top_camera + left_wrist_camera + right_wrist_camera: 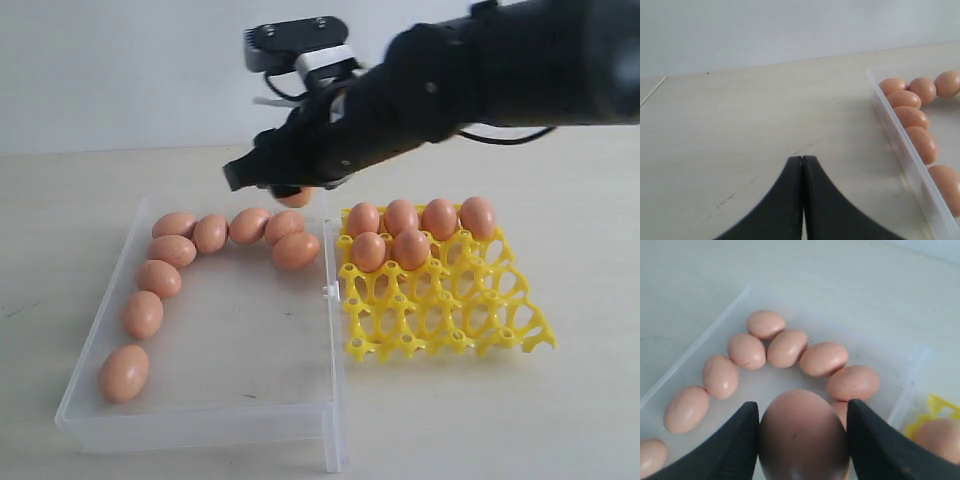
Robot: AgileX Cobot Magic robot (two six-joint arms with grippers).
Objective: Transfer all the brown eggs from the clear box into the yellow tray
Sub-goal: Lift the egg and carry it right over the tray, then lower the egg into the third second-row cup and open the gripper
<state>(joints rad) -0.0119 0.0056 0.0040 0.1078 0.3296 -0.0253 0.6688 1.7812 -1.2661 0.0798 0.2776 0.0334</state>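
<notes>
— So, what does the right gripper [802,412] have?

— One brown egg [803,445], pinched between its two black fingers [740,440], one on each flank. It hangs above the far corner of the clear box [200,418], on the side nearest the yellow tray [450,322].

— And the rest?

— Nine brown eggs [159,278] lie in the box, curving along its left and far walls. Six sit in the tray: four in the back row, two in the next.

— How would you carry it across?

— High enough to pass over the box wall and its clasp [327,291], then sideways, then straight down into the free cup just beside the second-row pair [411,249]. The pointed posts are the risk, so come down centred and part the fingers only once the shell is seated.

— Room enough?

— I think so. The tray's front rows are bare and the table [520,420] around it is open. The neighbouring egg leaves one finger little room, though.

— The left gripper [801,162]?

— Pressed shut, holding nothing, over the table just outside the box's left wall, well apart from that route.
</notes>
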